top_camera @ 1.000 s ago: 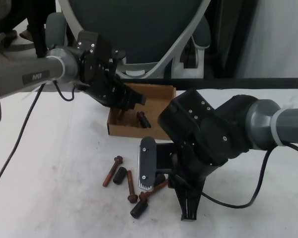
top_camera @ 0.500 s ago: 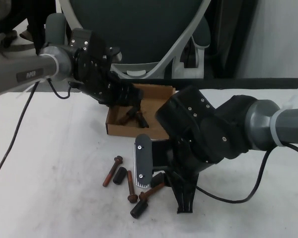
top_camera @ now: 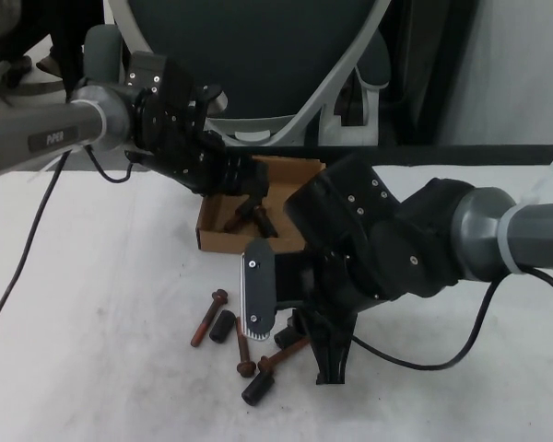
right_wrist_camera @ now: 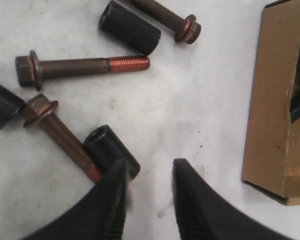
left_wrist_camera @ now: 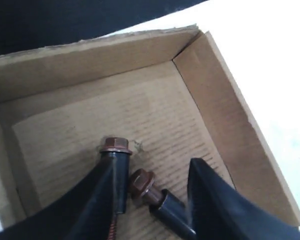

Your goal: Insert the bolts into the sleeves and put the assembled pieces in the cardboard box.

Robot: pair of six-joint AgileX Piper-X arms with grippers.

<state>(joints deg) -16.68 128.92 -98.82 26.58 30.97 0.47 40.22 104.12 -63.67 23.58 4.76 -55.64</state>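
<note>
The cardboard box [left_wrist_camera: 225,105] holds two assembled pieces: one [left_wrist_camera: 116,165] lies against a finger of my left gripper [left_wrist_camera: 152,167], the other [left_wrist_camera: 157,197] lies between its fingers. That gripper is open just above the box floor and holds nothing; in the high view it hangs over the box [top_camera: 300,175]. My right gripper [right_wrist_camera: 149,200] is open low over the table with bare table between its fingers. A black sleeve [right_wrist_camera: 110,150] and a rusty bolt [right_wrist_camera: 60,132] lie beside one finger. Another bolt [right_wrist_camera: 82,66], a sleeve [right_wrist_camera: 130,27] and a third bolt [right_wrist_camera: 165,15] lie farther off.
The loose bolts and sleeves [top_camera: 223,325] are scattered on the white table in front of the box. The right arm [top_camera: 387,249] bulks over the table's middle, with its cable trailing right. A chair back stands behind the bench.
The left gripper has let a second assembled piece go into the box and stays over it. The right gripper has shifted left, closer to the loose bolts.
</note>
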